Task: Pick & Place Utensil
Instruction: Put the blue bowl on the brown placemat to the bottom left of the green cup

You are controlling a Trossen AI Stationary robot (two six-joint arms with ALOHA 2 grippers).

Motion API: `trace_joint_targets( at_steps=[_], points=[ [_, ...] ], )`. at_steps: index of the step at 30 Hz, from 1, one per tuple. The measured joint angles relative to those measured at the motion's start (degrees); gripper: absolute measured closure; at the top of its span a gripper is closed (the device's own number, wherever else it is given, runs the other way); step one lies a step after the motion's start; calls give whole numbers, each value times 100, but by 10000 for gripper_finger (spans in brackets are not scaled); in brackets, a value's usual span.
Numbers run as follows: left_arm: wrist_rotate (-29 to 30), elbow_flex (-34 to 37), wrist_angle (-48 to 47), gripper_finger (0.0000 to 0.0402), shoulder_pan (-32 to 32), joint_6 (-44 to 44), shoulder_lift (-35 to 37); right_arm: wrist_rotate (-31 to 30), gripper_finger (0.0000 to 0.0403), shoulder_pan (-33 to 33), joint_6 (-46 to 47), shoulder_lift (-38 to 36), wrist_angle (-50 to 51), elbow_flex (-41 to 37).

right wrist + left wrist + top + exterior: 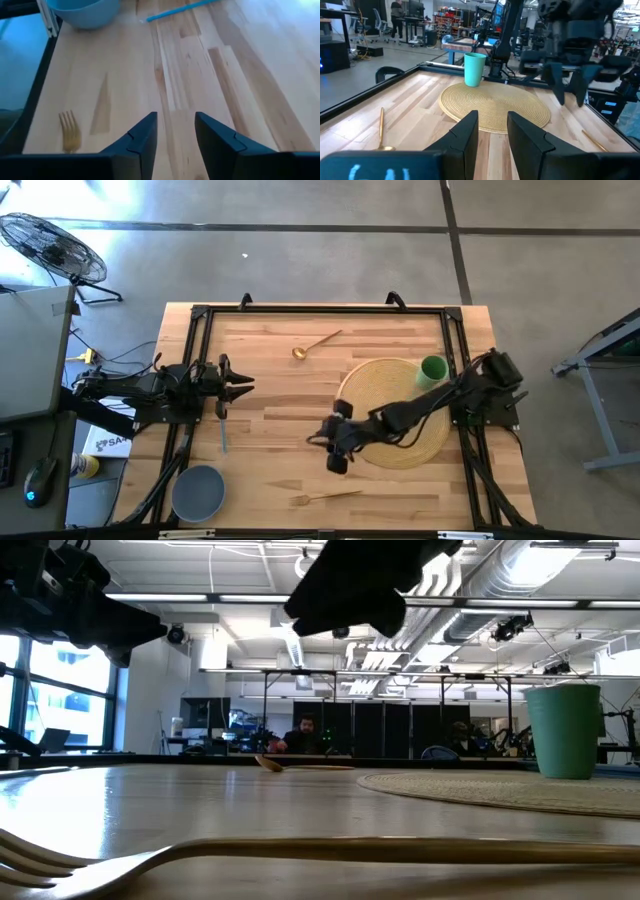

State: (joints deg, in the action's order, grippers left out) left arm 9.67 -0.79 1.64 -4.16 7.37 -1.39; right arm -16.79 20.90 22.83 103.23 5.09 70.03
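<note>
High view: right claw (333, 448) hung empty above the wooden bench (270, 420), near the slim gold fork (325, 497).

Its fingers (142, 140) were spread apart with nothing between them; the fork lay flat near the bench's front edge, just beyond the round woven placemat (395, 412). A clean pick probably called for lining the fingers across the thin handle and descending squarely. That arm stretched low from the right, over the mat. The left claw (235, 388) waited at the left side, fingers (465, 135) parted, empty.
</note>
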Motion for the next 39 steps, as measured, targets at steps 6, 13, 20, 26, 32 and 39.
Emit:
trace_joint_targets(
  at_steps=[6,13,20,26,32,39],
  points=[
    [-6,-1,201,300,1,126,-2,-200,285,108,-580,419,-720,194],
    [-995,-1,253,300,0,1047,-5,78,285,84,-1029,814,-1682,195],
    [-2052,-1,1594,300,-439,1494,-205,-378,285,47,-1176,814,-1732,196],
    [-1225,-1,1966,300,-1460,1395,-876,-779,285,47,-1299,812,-1728,195],
    [-217,-97,2905,300,-2669,1264,-1881,-978,284,47,-1545,812,-1726,196],
    [479,-1001,2861,300,-3815,1327,-3419,-986,284,47,-1550,809,-1726,195]
  ],
)
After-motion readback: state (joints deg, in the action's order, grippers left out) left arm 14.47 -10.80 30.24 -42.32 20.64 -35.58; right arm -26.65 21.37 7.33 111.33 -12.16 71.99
